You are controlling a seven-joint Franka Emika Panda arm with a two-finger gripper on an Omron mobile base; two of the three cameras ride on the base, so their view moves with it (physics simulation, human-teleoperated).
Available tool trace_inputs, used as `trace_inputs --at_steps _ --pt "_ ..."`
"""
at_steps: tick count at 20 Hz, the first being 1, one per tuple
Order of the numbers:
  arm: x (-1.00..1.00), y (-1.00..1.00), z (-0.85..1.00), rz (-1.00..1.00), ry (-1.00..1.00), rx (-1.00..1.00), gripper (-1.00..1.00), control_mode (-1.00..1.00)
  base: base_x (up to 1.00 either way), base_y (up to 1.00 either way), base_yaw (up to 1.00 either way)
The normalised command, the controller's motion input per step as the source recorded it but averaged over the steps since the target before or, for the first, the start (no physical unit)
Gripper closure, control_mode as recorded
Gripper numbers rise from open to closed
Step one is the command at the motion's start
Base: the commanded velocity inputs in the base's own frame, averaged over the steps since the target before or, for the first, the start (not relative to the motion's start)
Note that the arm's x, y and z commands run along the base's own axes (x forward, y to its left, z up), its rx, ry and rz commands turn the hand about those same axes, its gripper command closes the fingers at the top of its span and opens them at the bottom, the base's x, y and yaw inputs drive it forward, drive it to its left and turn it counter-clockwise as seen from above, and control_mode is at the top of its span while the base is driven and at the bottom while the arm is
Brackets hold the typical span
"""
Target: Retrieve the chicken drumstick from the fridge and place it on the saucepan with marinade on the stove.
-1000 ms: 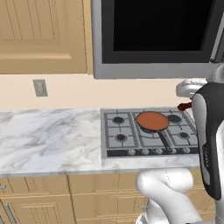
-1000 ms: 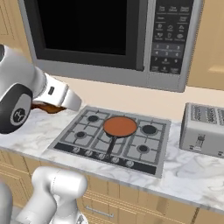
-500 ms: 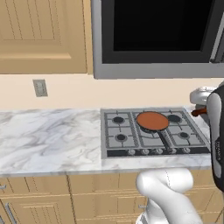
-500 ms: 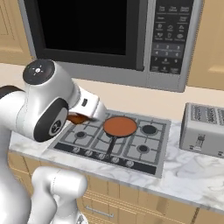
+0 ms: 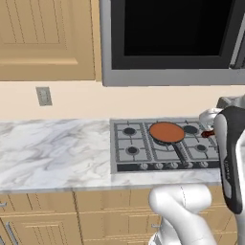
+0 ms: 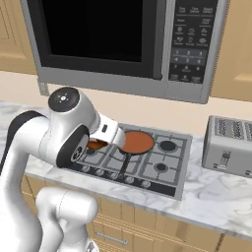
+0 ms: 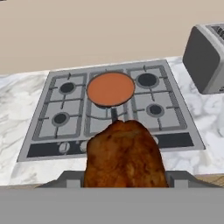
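The chicken drumstick, a reddish-brown lump, sits between the fingers of my gripper, which is shut on it. It hangs above the front edge of the stove. The saucepan rests on the stove's middle rear grate, its marinade a flat orange-brown disc and its dark handle pointing toward me. In the right base view the drumstick peeks out under my arm, just left of the saucepan. In the left base view the drumstick is right of the saucepan. The fridge is out of view.
A grey toaster stands on the marble counter right of the stove. A microwave hangs above the burners. Front knobs line the stove's near edge. Wooden cabinets are mounted at the upper left.
My arm has swung in from the left side to the stove's front, carrying the drumstick closer to the saucepan. The pan and toaster have stayed put.
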Motion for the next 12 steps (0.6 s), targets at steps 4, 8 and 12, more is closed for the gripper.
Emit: trace_inputs --at_steps 4,8,12 --pt "0.46 0.00 -0.28 0.00 0.03 0.00 1.00 -1.00 0.00 0.00 0.00" --pt "0.53 0.00 -0.15 0.00 0.03 0.00 1.00 -1.00 0.00 0.00 0.00" --pt "0.60 0.00 -0.13 0.00 0.04 0.00 1.00 -1.00 0.00 0.00 0.00"
